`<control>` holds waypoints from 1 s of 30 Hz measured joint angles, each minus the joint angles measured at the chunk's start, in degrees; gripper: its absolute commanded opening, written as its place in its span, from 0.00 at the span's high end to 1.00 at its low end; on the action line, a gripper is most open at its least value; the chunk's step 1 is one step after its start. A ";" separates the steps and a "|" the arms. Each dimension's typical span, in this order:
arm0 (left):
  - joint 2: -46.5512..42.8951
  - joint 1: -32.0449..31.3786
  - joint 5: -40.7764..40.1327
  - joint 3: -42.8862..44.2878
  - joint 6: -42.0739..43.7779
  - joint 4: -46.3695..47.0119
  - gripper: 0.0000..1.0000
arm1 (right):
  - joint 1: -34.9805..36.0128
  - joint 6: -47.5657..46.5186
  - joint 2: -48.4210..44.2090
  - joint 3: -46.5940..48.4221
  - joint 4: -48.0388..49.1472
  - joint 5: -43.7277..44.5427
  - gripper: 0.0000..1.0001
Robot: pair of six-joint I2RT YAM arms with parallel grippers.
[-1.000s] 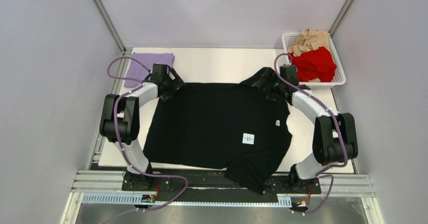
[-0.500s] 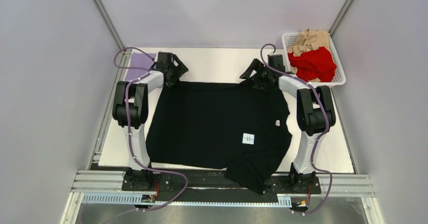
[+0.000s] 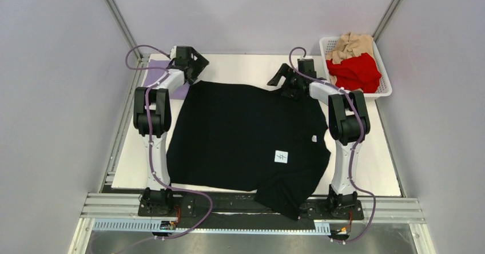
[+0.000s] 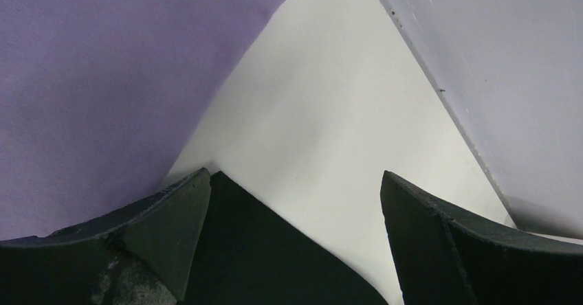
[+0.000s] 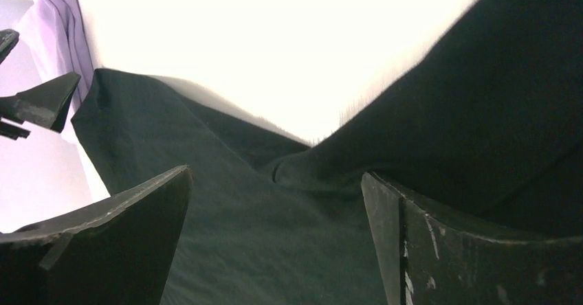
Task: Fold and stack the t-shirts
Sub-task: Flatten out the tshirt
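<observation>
A large black t-shirt point(image 3: 246, 139) lies spread over the white table point(image 3: 240, 68), a small white tag point(image 3: 281, 157) on its front. My left gripper point(image 3: 196, 65) hovers open over the shirt's far left corner point(image 4: 275, 264), nothing between its fingers. My right gripper point(image 3: 280, 78) stands open above the far right corner, the black cloth point(image 5: 275, 236) lying below its jaws. A folded lavender t-shirt point(image 3: 150, 76) lies at the table's far left and also fills the left of the left wrist view point(image 4: 103, 78). Red point(image 3: 354, 74) and tan point(image 3: 352, 45) t-shirts sit crumpled in the basket.
A white slatted basket point(image 3: 384, 88) stands at the far right corner. Grey walls point(image 4: 495, 58) close in the table on three sides. The black shirt's near hem hangs over the metal rail point(image 3: 251, 208) between the arm bases.
Both arms have stretched toward the back of the table, each gripper moving back from near the shirt's far corners, the right one also a little left. The shirt's far edge has shifted back slightly.
</observation>
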 measured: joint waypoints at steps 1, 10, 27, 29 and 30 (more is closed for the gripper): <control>0.00 0.09 -0.04 0.26 0.07 -0.28 0.00 | 0.07 0.02 0.72 0.94 0.04 0.28 0.00; -3.72 -0.35 1.31 -2.45 5.77 -1.86 0.00 | 0.76 -1.77 7.82 12.33 0.50 6.05 0.00; -31.52 -6.40 1.07 -28.68 16.22 -1.55 0.00 | 0.81 -12.94 -4.66 3.39 -0.76 14.14 0.01; -31.76 -6.40 1.79 -31.89 16.22 -1.62 0.00 | 0.81 -12.57 -7.56 1.01 -1.38 14.12 0.04; -31.76 -6.40 2.29 -33.27 16.20 -1.70 0.00 | 0.81 -12.22 -8.37 0.46 -1.70 14.08 0.06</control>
